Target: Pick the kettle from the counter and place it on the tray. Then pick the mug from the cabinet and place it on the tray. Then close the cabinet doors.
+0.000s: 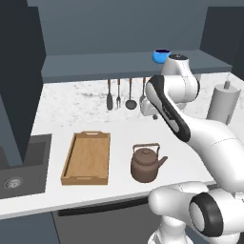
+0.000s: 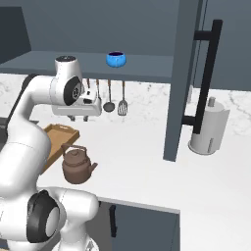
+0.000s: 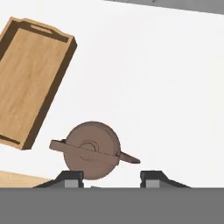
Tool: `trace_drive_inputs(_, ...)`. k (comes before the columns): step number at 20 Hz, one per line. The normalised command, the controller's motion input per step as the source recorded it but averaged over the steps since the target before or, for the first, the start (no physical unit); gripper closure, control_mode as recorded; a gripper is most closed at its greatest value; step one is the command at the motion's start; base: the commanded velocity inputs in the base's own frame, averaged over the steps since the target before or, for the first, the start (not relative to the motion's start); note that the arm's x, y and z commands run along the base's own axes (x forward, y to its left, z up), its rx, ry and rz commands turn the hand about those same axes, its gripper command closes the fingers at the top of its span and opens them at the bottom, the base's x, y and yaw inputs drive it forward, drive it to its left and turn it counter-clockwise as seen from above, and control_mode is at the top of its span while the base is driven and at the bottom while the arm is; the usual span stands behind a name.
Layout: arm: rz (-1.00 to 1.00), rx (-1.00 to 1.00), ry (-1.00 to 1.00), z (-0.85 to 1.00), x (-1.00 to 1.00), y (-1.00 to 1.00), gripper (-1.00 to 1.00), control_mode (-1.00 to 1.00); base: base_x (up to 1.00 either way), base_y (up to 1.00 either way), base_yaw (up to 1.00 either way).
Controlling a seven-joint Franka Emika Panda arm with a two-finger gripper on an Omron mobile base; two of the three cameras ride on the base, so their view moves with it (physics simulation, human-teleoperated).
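The dark-brown kettle (image 1: pixel 147 164) (image 2: pixel 77 165) (image 3: pixel 92 150) stands upright on the white counter (image 1: pixel 119 133), just right of the wooden tray (image 1: pixel 88 159) (image 2: pixel 59 132) (image 3: pixel 30 74), which holds nothing. My gripper (image 1: pixel 154 116) (image 2: pixel 78 116) (image 3: pixel 111 179) hangs well above the counter, pointing down, behind the kettle. Its fingers are open with nothing between them. The blue mug (image 1: pixel 161 55) (image 2: pixel 116 59) sits on the shelf of the cabinet (image 1: pixel 95 64), both cabinet doors (image 2: pixel 179 83) swung open.
A tall grey cylinder with a knob (image 1: pixel 223 102) (image 2: pixel 210 127) stands at the counter's right. Utensils (image 1: pixel 119 95) (image 2: pixel 110 98) hang on the back wall under the shelf. A dark sink (image 1: pixel 19 167) lies left of the tray. The left door (image 1: pixel 21 81) juts out over the sink.
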Motion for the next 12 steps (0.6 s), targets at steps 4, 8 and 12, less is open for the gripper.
trace_drive_inputs(4,0.00,0.00,-0.02,-0.02,-0.14,0.00,-1.00,-1.00,0.00,0.00,0.00)
trace_drive_inputs(8,-0.05,0.00,0.01,-0.25,-0.48,0.00,-1.00,-1.00,0.00,0.00,0.00)
trace_drive_inputs(12,-0.52,0.00,0.01,-0.43,-0.48,0.05,-1.00,-1.00,0.00,0.00,0.00)
